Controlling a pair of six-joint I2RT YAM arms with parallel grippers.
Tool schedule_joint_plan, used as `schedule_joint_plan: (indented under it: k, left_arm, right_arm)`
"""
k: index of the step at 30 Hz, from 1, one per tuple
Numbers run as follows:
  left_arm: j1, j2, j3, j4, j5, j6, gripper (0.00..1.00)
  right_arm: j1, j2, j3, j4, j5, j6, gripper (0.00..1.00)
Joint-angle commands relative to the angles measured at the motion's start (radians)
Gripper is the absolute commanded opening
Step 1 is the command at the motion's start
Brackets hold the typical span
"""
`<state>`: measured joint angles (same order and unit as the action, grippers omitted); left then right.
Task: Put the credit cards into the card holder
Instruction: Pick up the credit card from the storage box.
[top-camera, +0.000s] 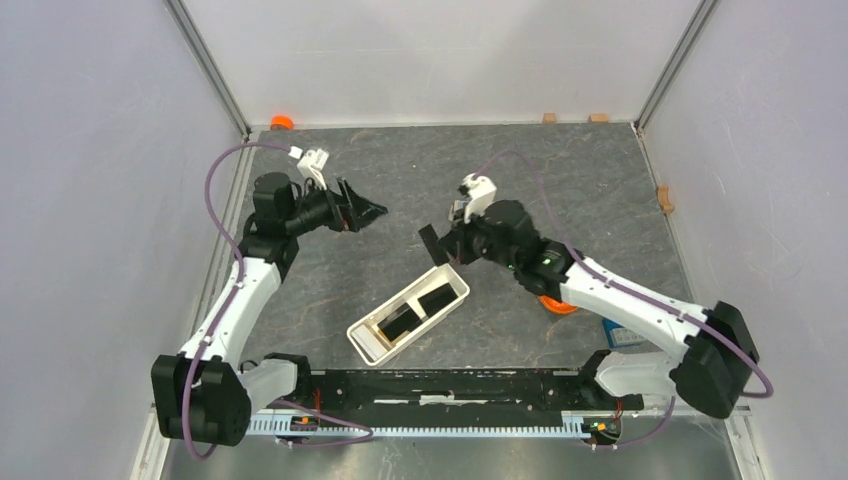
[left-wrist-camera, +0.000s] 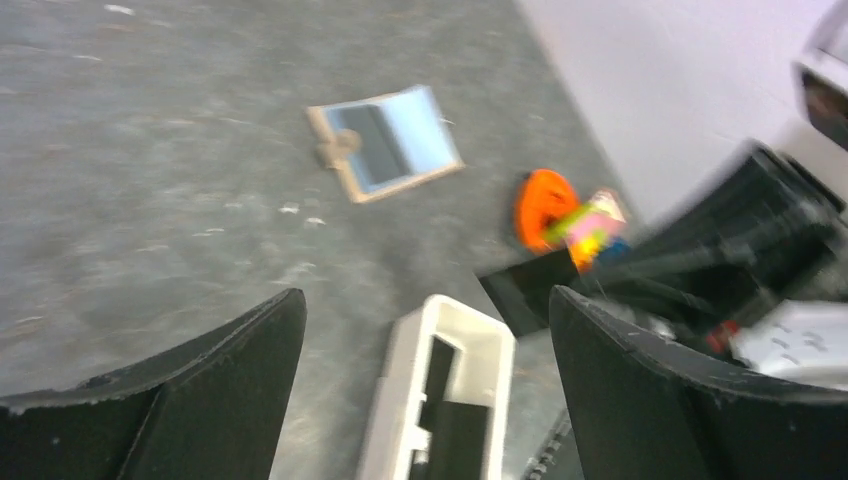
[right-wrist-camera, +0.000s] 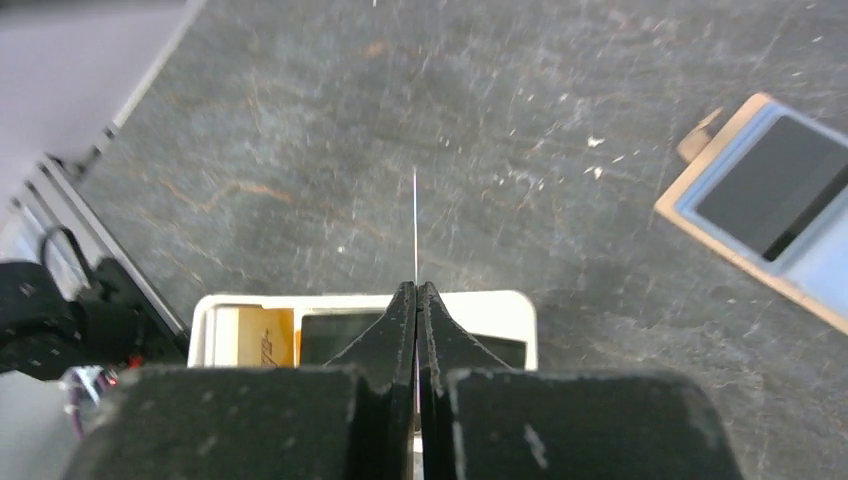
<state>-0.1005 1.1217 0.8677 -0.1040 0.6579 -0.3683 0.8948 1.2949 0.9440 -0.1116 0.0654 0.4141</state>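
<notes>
1. I'm holding the right gripper (top-camera: 440, 240) clamped on a credit card (top-camera: 429, 243) at frame centre, edge-on.
2. The card holder (top-camera: 365, 350) is lying just lower-left of it (long axis running diagonally).
3. The left gripper (top-camera: 372, 211) is hanging spread apart at upper left, farther off.

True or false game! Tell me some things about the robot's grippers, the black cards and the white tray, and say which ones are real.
1. The right gripper is pinching a black card. True.
2. The left gripper is shut tight. False: it is open and holds nothing.
3. The white tray has nothing in it. False: dark cards lie inside.
4. The pinched card is not in the tray yet. True.
</notes>
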Motion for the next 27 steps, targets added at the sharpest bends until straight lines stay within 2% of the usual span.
schedule_joint_plan:
  k: [1, 4, 8, 11, 15, 18, 22, 27]
  left_arm:
    - [-0.04, -0.053, -0.115, 0.394, 0.328, -0.257, 0.96]
    - [-0.097, -0.095, -0.175, 0.494, 0.343, -0.339, 0.98]
    - [-0.212, -0.109, -0.205, 0.555, 0.289, -0.403, 1.0]
    - [-0.271, -0.088, -0.224, 0.695, 0.274, -0.508, 1.0]
    - [-0.282, -0.071, -0.238, 0.89, 0.252, -0.645, 0.91]
    - [-0.287, -0.068, -0.238, 0.915, 0.231, -0.666, 0.67]
    - [-0.312, -0.05, -0.232, 0.917, 0.228, -0.673, 0.43]
    - [-0.334, -0.037, -0.232, 0.911, 0.218, -0.665, 0.07]
  right_arm:
    - [-0.149, -0.125, -0.085, 0.288, -0.296, 0.095, 0.0]
    - [-0.189, -0.181, -0.131, 0.415, -0.386, 0.166, 0.0]
    - [-0.197, -0.205, -0.172, 0.589, -0.473, 0.262, 0.0]
    - [-0.197, -0.209, -0.215, 0.749, -0.537, 0.348, 0.0]
    - [-0.197, -0.212, -0.219, 0.772, -0.558, 0.361, 0.0]
    - [-0.197, -0.222, -0.227, 0.763, -0.554, 0.352, 0.0]
    - [-0.197, -0.226, -0.239, 0.767, -0.553, 0.353, 0.0]
    - [-0.199, -0.233, -0.249, 0.741, -0.524, 0.335, 0.0]
